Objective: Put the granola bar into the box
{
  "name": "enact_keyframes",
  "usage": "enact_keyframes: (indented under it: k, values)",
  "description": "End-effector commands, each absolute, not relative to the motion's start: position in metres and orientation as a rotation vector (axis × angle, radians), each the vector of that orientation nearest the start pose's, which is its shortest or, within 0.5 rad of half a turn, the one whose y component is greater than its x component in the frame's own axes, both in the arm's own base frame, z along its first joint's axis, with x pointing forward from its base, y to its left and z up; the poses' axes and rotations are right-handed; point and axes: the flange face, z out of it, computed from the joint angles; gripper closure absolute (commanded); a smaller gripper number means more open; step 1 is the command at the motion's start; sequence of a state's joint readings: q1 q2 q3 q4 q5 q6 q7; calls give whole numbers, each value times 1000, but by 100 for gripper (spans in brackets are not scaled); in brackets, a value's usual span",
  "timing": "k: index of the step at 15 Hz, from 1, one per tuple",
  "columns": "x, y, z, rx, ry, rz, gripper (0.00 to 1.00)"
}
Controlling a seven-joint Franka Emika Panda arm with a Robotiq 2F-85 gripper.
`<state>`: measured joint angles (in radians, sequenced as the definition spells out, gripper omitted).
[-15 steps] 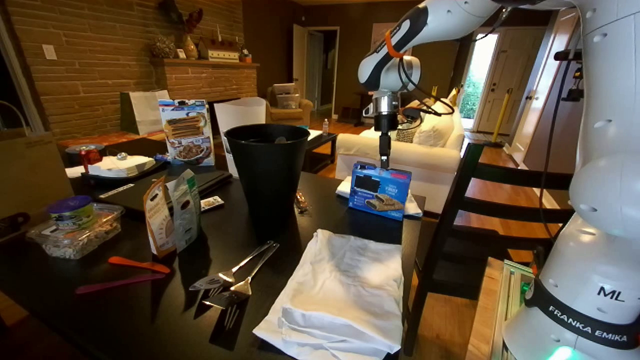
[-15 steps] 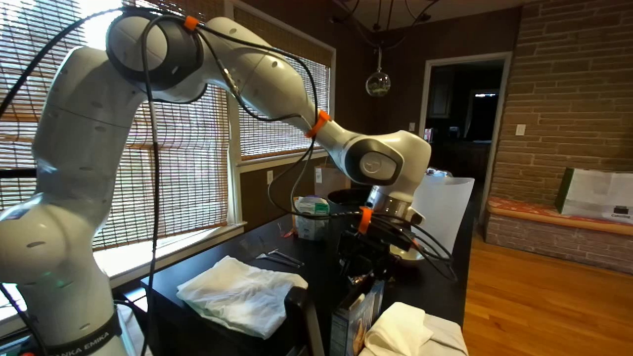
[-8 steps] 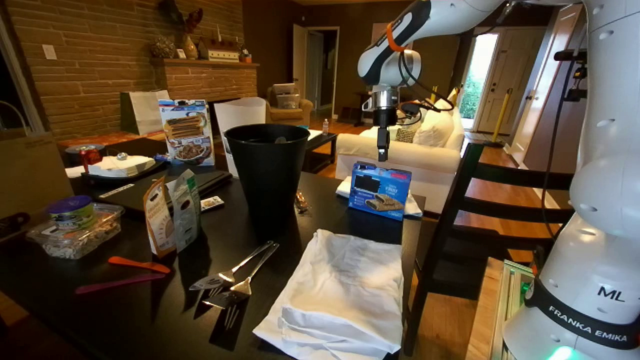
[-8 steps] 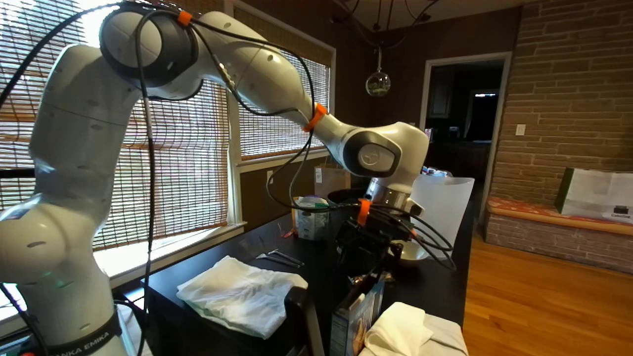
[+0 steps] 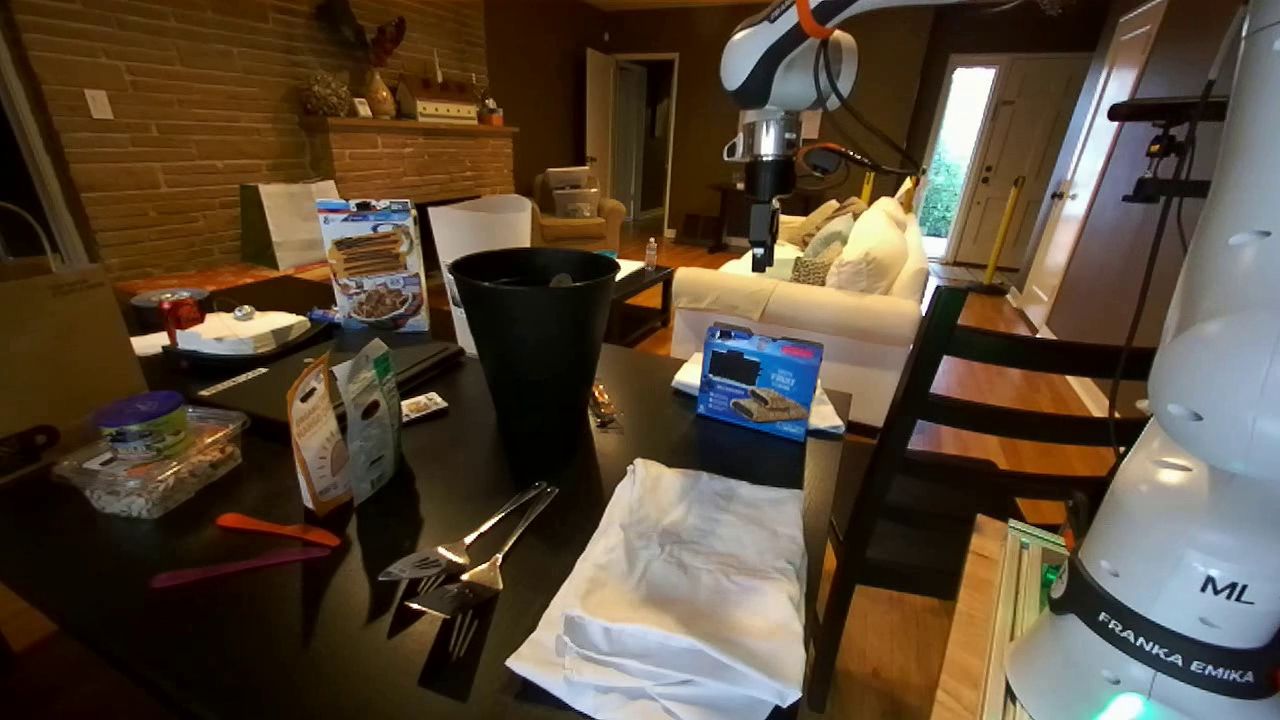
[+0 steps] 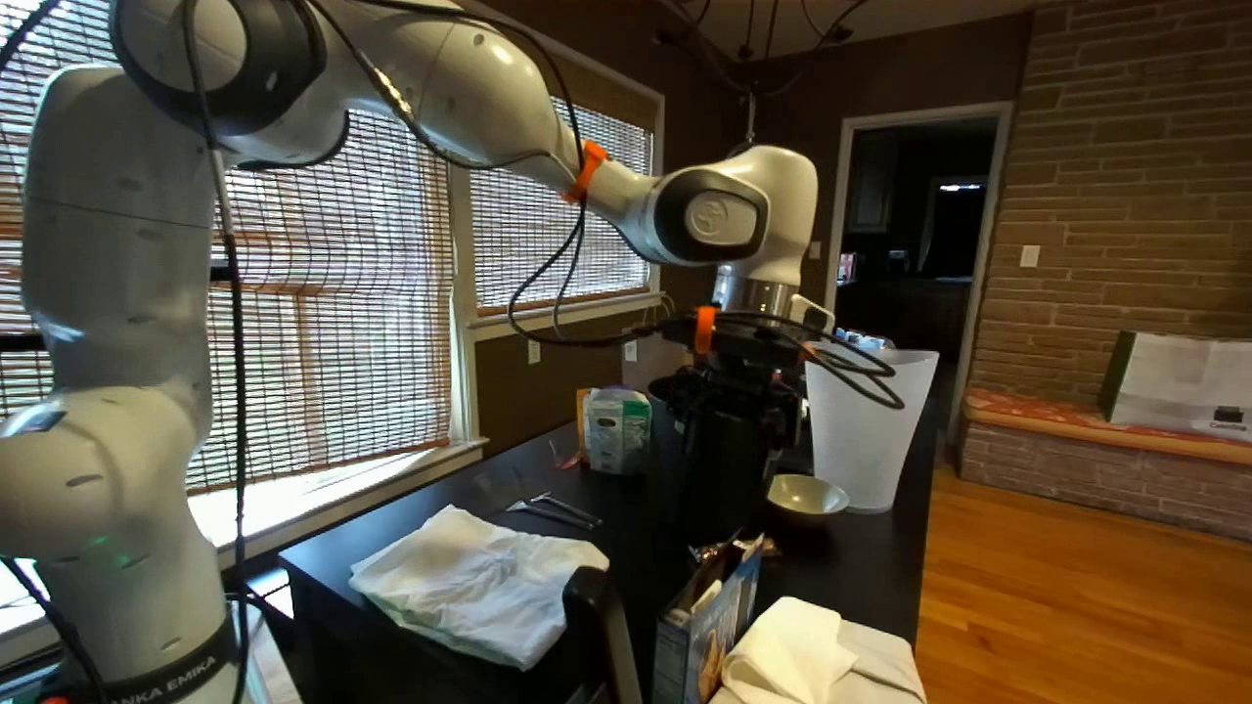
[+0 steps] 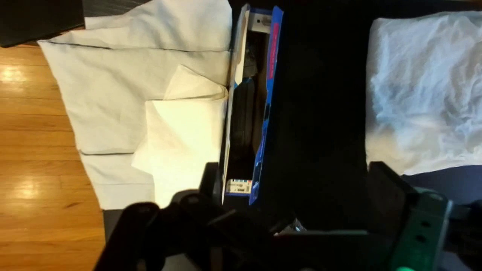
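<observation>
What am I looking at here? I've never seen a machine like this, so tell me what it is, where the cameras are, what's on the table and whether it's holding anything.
It is a robot arm ending in a gripper, which pinches things like a hand. Both exterior views come from cameras standing apart from the arm; the wrist view comes from a camera on its wrist, looking down past the gripper. On the table stand a blue box, open on top, a black bin and two pouches. White cloths, metal utensils and, beside the bin, a shiny packet lie there too, among other things. A dark item lies inside the box, too dim to name. The gripper seems to hold nothing: its fingers are spread wide, above the table.
</observation>
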<state>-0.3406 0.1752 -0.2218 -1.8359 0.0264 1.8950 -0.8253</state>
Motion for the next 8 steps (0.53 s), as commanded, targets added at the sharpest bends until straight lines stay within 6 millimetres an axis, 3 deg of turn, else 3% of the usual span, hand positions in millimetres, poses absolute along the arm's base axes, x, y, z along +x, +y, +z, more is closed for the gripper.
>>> enact_keyframes:
  k: [1, 4, 5, 8]
  values:
    - [491, -295, 472, -3149, -385, 99, 0]
    - [485, -289, 495, -3198, -422, 73, 0]
    - [497, -297, 490, -3162, -401, 73, 0]
    - [491, -293, 497, -3173, -418, 69, 0]
